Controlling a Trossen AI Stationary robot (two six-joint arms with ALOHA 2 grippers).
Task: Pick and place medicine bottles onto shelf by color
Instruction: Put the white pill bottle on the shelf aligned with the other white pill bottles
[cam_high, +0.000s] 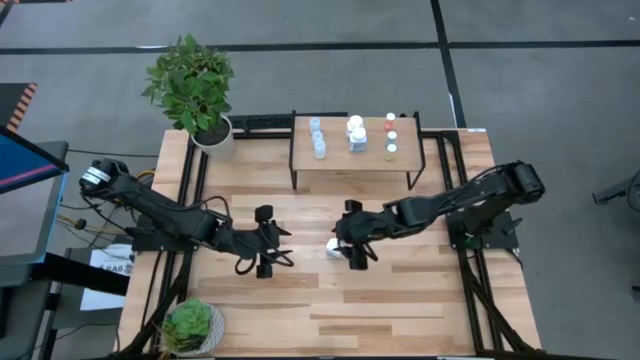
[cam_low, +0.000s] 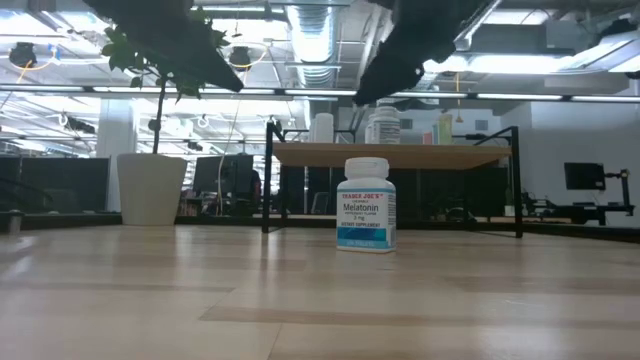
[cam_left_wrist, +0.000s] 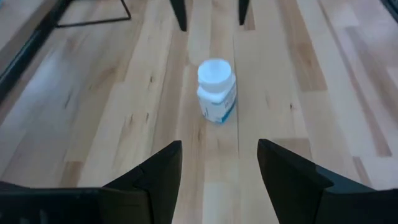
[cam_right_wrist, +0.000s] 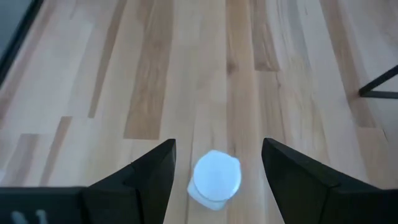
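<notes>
The striped wooden tabletop (cam_high: 400, 300) carries everything, with a potted plant (cam_high: 195, 90) at one far corner and a smaller plant (cam_high: 190, 325) at the near corner on the same side. Along the far edge stands the shelf (cam_high: 335, 165), a low light-wood board on thin black legs, holding three groups of small bottles: pale bluish ones (cam_high: 318, 138), white ones (cam_high: 356, 133), and ones with coloured caps (cam_high: 391, 135). The left gripper (cam_high: 268, 240) hovers over the middle of the tabletop, its fingers (cam_left_wrist: 155, 180) spread apart and empty, aimed toward the lone bottle. The right gripper (cam_high: 352, 238) hangs well above that bottle, fingers (cam_right_wrist: 143, 177) partly open over its cap without touching it. The white medicine bottle (cam_low: 366, 205) stands upright on the tabletop in front of the shelf, long axis vertical, cap up; it is chunky, with a white round cap and a white-and-blue label reading Melatonin facing the low camera.
</notes>
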